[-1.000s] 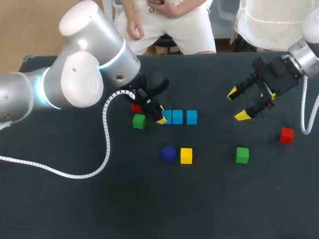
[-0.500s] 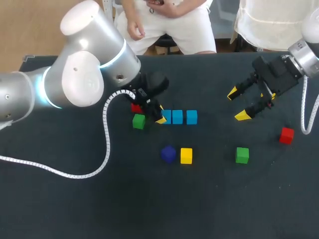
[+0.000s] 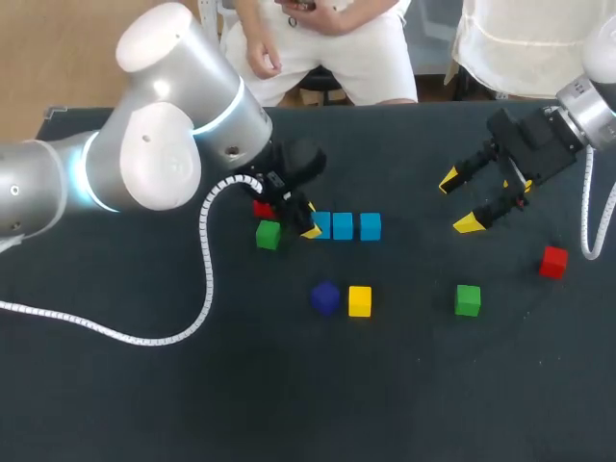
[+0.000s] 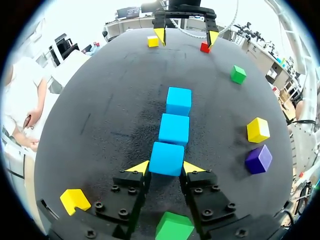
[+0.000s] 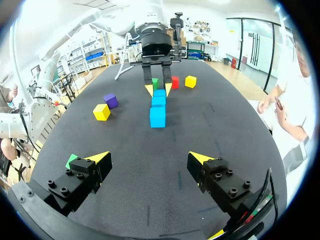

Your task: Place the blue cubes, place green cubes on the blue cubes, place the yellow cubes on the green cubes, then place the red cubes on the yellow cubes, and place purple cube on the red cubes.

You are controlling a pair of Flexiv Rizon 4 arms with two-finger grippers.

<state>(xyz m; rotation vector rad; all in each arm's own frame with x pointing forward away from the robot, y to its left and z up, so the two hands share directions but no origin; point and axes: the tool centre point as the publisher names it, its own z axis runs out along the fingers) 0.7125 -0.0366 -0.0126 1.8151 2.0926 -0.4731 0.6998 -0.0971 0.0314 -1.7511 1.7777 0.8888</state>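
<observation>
The end blue cube [image 4: 166, 158] of a three-cube row is clamped between the left gripper's [image 4: 166, 167] fingers on the black table [image 3: 289, 385]. The right gripper [image 3: 459, 201] is held well apart, jaws wide open.

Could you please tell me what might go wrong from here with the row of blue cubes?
The left gripper grips the end blue cube, which touches the middle blue cube. A skewed release could push the row crooked. A green cube lies right under that gripper, so pulling back low might knock it.
</observation>
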